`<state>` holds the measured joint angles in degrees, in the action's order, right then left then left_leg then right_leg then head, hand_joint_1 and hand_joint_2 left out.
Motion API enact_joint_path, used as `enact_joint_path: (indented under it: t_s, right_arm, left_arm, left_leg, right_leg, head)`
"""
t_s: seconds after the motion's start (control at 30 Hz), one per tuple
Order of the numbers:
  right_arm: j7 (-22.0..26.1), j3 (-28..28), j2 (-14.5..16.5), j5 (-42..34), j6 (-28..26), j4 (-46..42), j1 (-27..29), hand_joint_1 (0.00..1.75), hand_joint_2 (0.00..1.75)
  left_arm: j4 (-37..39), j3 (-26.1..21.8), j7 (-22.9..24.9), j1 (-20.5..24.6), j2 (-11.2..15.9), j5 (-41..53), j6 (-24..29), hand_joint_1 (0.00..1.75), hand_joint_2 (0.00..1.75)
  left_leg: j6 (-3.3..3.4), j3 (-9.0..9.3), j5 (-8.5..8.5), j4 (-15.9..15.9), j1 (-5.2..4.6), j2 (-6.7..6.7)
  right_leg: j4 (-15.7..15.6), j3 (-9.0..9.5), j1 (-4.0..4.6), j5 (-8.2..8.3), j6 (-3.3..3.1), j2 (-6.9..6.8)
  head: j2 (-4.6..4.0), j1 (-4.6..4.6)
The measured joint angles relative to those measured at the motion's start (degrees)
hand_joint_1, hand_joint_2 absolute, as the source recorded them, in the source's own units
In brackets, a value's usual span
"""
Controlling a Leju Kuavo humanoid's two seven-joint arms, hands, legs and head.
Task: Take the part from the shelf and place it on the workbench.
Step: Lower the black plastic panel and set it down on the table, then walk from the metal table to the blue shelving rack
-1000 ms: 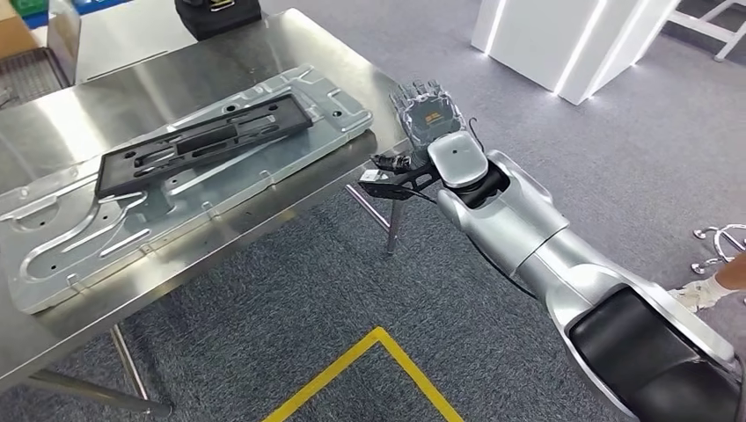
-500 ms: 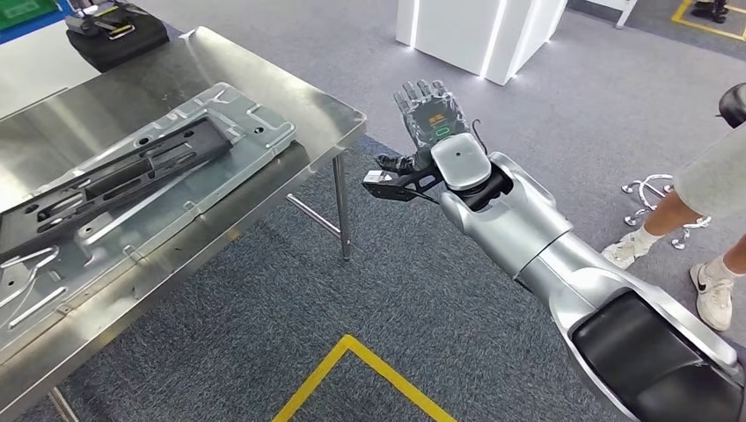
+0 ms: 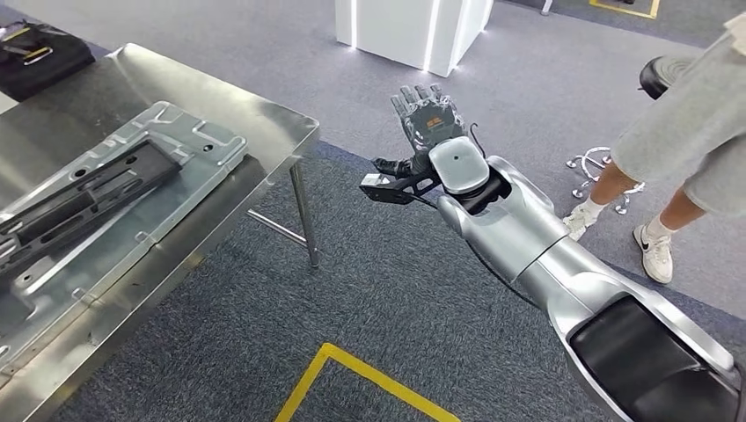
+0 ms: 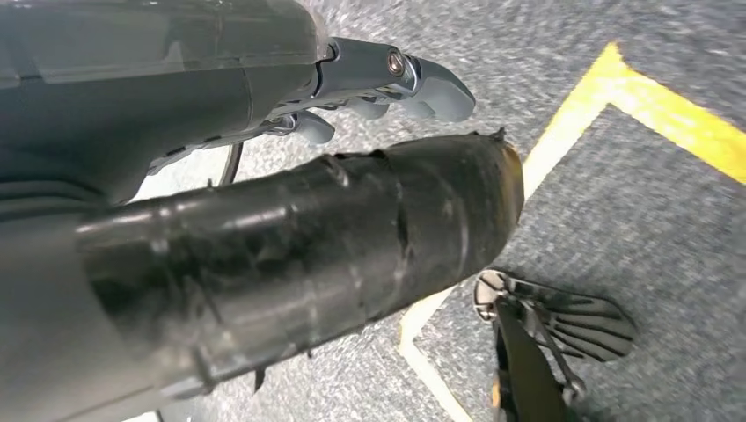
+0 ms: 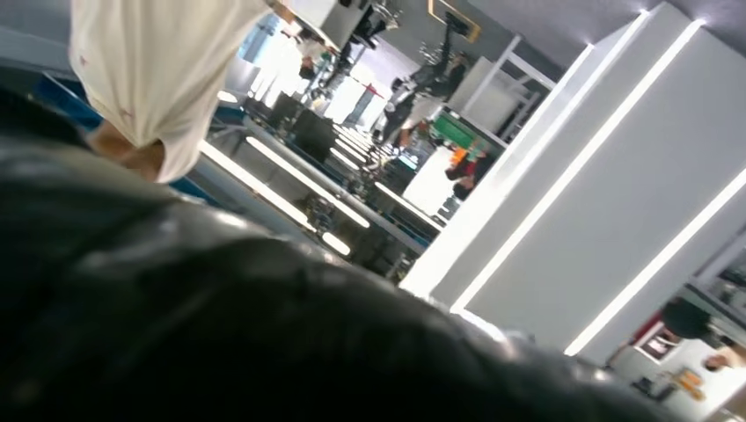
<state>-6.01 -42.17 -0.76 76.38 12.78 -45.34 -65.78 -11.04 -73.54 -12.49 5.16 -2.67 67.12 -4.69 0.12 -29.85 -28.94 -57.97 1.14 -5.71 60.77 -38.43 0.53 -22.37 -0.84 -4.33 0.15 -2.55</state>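
Above the grey carpet, the right hand (image 3: 428, 119) is raised with its dark fingers (image 3: 412, 95) spread apart, holding nothing. The left hand (image 4: 387, 83) hangs over the carpet by a yellow floor line (image 4: 616, 88); its fingers look loosely extended and bare, though a dark body part hides much of it. Well off to the left, the flat black plastic frame part (image 3: 84, 193) lies on a stamped silver metal panel (image 3: 189, 132) on the stainless steel desk (image 3: 255, 123). A person (image 3: 695, 132) stands near the right arm; judging from this, a swing of that arm could strike them. No readable writing shows, but the person's shoe bears a Nike swoosh.
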Motion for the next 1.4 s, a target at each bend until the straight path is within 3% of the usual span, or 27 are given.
enact_joint_path:
  t_s: [0.03,0.1,0.13,0.2,0.23,0.3,0.33,0.37,0.4,0.47,0.53,0.6,0.63,0.7,0.77,0.83,0.87,0.9,0.97,1.03,1.13,1.2,1.27,1.3,1.33,1.37,1.4]
  right_arm:
    - [0.0,0.0,0.0,0.0,0.0,-0.1,-0.1,0.00,0.00]
    - [0.0,0.0,0.0,0.0,0.0,-0.2,-0.1,0.00,0.00]
    - [0.0,0.1,0.0,0.0,0.0,-0.2,-0.1,0.00,0.00]
    - [0.0,0.2,0.1,0.1,0.0,-0.3,-0.3,0.00,0.00]
    - [0.0,0.2,0.3,0.1,0.0,-0.3,-0.3,0.00,0.00]
    - [0.0,0.2,0.7,0.1,0.1,-0.3,-0.1,0.00,0.00]
    - [0.0,0.2,0.8,0.1,0.1,-0.3,0.1,0.00,0.00]
    - [0.0,0.3,0.9,0.1,0.1,-0.3,0.1,0.00,0.00]
    - [0.0,0.3,0.9,0.2,0.2,-0.3,0.2,0.00,0.00]
    - [0.0,0.3,1.0,0.2,0.2,-0.3,0.1,0.00,0.00]
    - [0.0,0.3,1.1,0.2,0.3,-0.3,0.1,0.00,0.00]
    - [0.0,0.4,1.0,0.3,0.3,-0.4,0.1,0.00,0.00]
    - [0.0,0.5,1.0,0.3,0.3,-0.4,0.0,0.00,0.00]
    - [-0.1,0.7,0.8,0.3,0.4,-0.5,-0.2,0.00,0.00]
    - [-0.1,0.8,0.8,0.3,0.6,-0.5,-0.3,0.00,0.00]
    - [-0.1,0.8,0.7,0.4,0.8,-0.6,-0.2,0.00,0.00]
    - [-0.1,0.8,0.7,0.4,0.9,-0.6,-0.1,0.00,0.00]
    - [-0.1,0.9,0.7,0.4,1.0,-0.6,-0.1,0.00,0.00]
    - [-0.1,1.0,0.7,0.4,1.0,-0.8,-0.2,0.00,0.00]
    - [-0.1,1.0,0.7,0.4,1.1,-1.1,-0.3,0.00,0.00]
    - [-0.1,1.1,0.3,0.5,1.2,-1.3,-0.4,0.00,0.00]
    - [-0.1,1.1,0.2,0.6,1.3,-1.5,-0.5,0.00,0.00]
    - [-0.1,1.2,0.4,0.7,1.3,-1.6,-0.5,0.00,0.00]
    - [-0.1,1.2,0.5,0.8,1.3,-1.6,-0.4,0.00,0.00]
    - [-0.1,1.2,0.5,0.9,1.3,-1.6,-0.2,0.00,0.00]
    - [-0.1,1.2,0.5,1.0,1.3,-1.6,0.0,0.00,0.00]
    - [-0.1,1.2,0.5,1.0,1.3,-1.7,0.0,0.00,0.00]
  left_arm:
    - [0.0,-0.1,0.0,0.1,0.0,0.0,0.0,0.00,0.00]
    - [0.0,-0.1,0.0,0.2,-0.1,0.0,0.0,0.00,0.00]
    - [0.0,-0.1,0.0,0.3,-0.1,0.0,0.0,0.00,0.00]
    - [0.0,-0.1,0.1,0.2,-0.1,0.0,0.0,0.00,0.00]
    - [0.0,-0.1,0.1,0.2,-0.1,0.0,0.0,0.00,0.00]
    - [0.0,-0.2,0.2,0.1,-0.1,0.0,0.0,0.00,0.00]
    - [0.0,-0.2,0.2,0.1,-0.1,0.0,0.0,0.00,0.00]
    - [0.0,-0.2,0.2,0.1,-0.1,0.0,0.0,0.00,0.00]
    - [0.0,-0.2,0.2,0.1,-0.1,0.0,0.0,0.00,0.00]
    - [0.0,-0.2,0.2,-0.1,-0.1,0.0,0.0,0.00,0.00]
    - [0.0,-0.2,0.2,-0.1,-0.1,0.0,0.0,0.00,0.00]
    - [0.0,-0.2,0.2,0.2,-0.1,0.0,0.0,0.00,0.00]
    - [0.0,-0.2,0.2,0.2,-0.1,0.0,0.0,0.00,0.00]
    - [0.0,-0.2,0.2,0.2,-0.2,0.0,0.0,0.00,0.00]
    - [0.0,-0.2,0.2,0.0,-0.2,0.0,0.0,0.00,0.00]
    - [0.0,-0.2,0.2,0.0,-0.2,0.0,0.0,0.00,0.00]
    - [0.0,-0.2,0.2,0.0,-0.2,0.0,0.0,0.00,0.00]
    - [0.0,-0.2,0.2,0.1,-0.2,0.0,0.0,0.00,0.00]
    - [0.0,-0.2,0.2,0.1,-0.2,0.0,0.0,0.00,0.00]
    - [0.0,-0.2,0.2,0.1,-0.2,0.0,0.0,0.00,0.00]
    - [0.0,-0.2,0.2,0.3,-0.2,0.1,0.0,0.00,0.00]
    - [0.0,-0.2,0.2,0.3,-0.3,0.1,0.0,0.00,0.00]
    - [0.0,-0.2,0.2,0.2,-0.3,0.1,0.1,0.00,0.00]
    - [0.0,-0.2,0.2,0.1,-0.2,0.1,0.1,0.00,0.00]
    - [0.0,-0.2,0.2,0.1,-0.2,0.2,0.1,0.00,0.00]
    - [0.0,-0.2,0.2,0.1,-0.2,0.2,0.1,0.00,0.00]
    - [0.0,-0.2,0.2,0.1,-0.2,0.3,0.1,0.00,0.00]
  left_leg:
    - [-0.27,0.21,-0.21,0.1,-0.23,-0.67]
    - [-0.78,0.67,-0.64,0.4,-0.42,-1.86]
    - [-1.00,0.79,-1.16,0.1,-0.37,-1.24]
    - [-1.26,-0.71,-3.64,-3.7,-0.09,1.96]
    - [-1.28,-2.49,-5.40,-7.5,-0.03,3.78]
    - [-1.35,-6.83,-7.82,-15.0,0.00,5.22]
    - [-1.36,-8.20,-7.47,-16.5,-0.01,5.42]
    - [-1.32,-8.50,-5.86,-15.8,0.01,5.52]
    - [-1.24,-7.78,-3.25,-12.8,0.05,5.88]
    - [-0.98,-5.28,1.22,-5.4,0.23,8.10]
    - [-0.68,-3.82,2.17,-1.7,0.22,9.78]
    - [-0.22,-3.37,1.98,-1.1,0.13,8.97]
    - [0.11,-3.15,2.15,-0.7,0.18,8.23]
    - [0.94,-2.60,2.40,-0.1,0.33,6.62]
    - [1.40,-2.34,2.29,0.1,0.12,5.11]
    - [1.44,-2.24,2.01,-0.1,0.03,3.57]
    - [1.40,-2.10,1.82,-0.1,0.03,2.80]
    - [1.31,-1.85,1.58,-0.1,0.03,2.07]
    - [0.94,-1.22,1.00,-0.2,-0.13,0.81]
    - [0.39,-0.82,0.51,-0.1,-0.41,-0.28]
    - [-0.40,-0.37,-0.13,-0.1,-0.55,-1.73]
    - [-0.79,-1.32,-1.94,-2.6,-0.29,0.77]
    - [-1.00,-4.92,-5.29,-9.7,-0.10,4.34]
    - [-1.07,-7.17,-6.61,-13.7,-0.07,5.08]
    - [-1.13,-8.89,-6.97,-16.3,-0.07,5.35]
    - [-1.13,-9.69,-6.11,-16.8,-0.06,5.48]
    - [-1.08,-9.35,-4.13,-15.0,-0.03,5.64]
  right_leg:
    - [-0.7,0.33,0.37,-0.37,-0.31,-0.38]
    - [-1.2,0.47,0.29,-0.44,-0.83,0.97]
    - [-1.5,0.67,0.09,-0.39,-1.12,1.74]
    - [-2.1,1.11,-0.35,-0.25,-1.74,3.26]
    - [-2.1,1.18,-0.32,-0.28,-1.95,4.07]
    - [-2.1,1.27,-0.25,-0.37,-2.17,5.87]
    - [-2.0,1.34,-0.21,-0.44,-2.19,6.79]
    - [-1.9,1.47,-0.20,-0.54,-2.17,7.68]
    - [-1.7,1.63,-0.22,-0.69,-2.09,8.57]
    - [-1.2,1.72,-0.26,-1.08,-1.74,10.19]
    - [-0.8,1.22,-0.45,-1.15,-1.12,11.61]
    - [-0.9,0.82,-0.65,-0.83,-0.35,12.99]
    - [-0.8,0.68,-0.62,-0.89,-0.05,12.79]
    - [2.2,-0.70,-0.40,-2.61,0.44,9.83]
    - [9.2,-4.19,-0.56,-5.93,0.81,5.98]
    - [14.6,-7.17,-0.89,-7.35,1.07,4.73]
    - [14.4,-7.16,-1.02,-6.52,1.11,4.47]
    - [11.8,-5.88,-1.08,-4.74,1.06,4.08]
    - [3.8,-1.64,-0.60,-1.42,0.63,1.81]
    - [-0.6,0.68,0.12,-0.64,-0.03,0.07]
    - [-1.3,0.84,0.19,-0.75,-0.76,1.74]
    - [-1.8,1.13,-0.21,-0.54,-1.40,3.16]
    - [-2.0,1.25,-0.31,-0.48,-1.86,4.64]
    - [-1.9,1.25,-0.26,-0.49,-1.95,5.47]
    - [-1.9,1.27,-0.22,-0.52,-1.98,6.34]
    - [-1.8,1.28,-0.21,-0.54,-1.98,7.23]
    - [-1.6,1.31,-0.23,-0.59,-1.94,8.12]
  head:
    - [-0.01,0.00]
    - [-0.01,-0.02]
    - [-0.01,0.01]
    - [-0.01,-0.03]
    - [-0.01,-0.03]
    - [-0.01,-0.03]
    - [-0.01,-0.03]
    - [-0.01,-0.04]
    - [-0.01,-0.03]
    - [-0.01,-0.03]
    - [-0.01,-0.01]
    - [0.00,-0.01]
    - [0.00,0.02]
    - [-0.01,0.27]
    - [-0.01,0.54]
    - [-0.01,0.54]
    - [-0.01,0.54]
    - [-0.02,0.54]
    - [-0.02,0.55]
    - [-0.01,0.51]
    - [-0.01,0.51]
    - [-0.01,0.51]
    - [-0.01,0.49]
    - [-0.01,0.48]
    - [-0.01,0.49]
    - [-0.01,0.49]
    - [0.00,0.49]
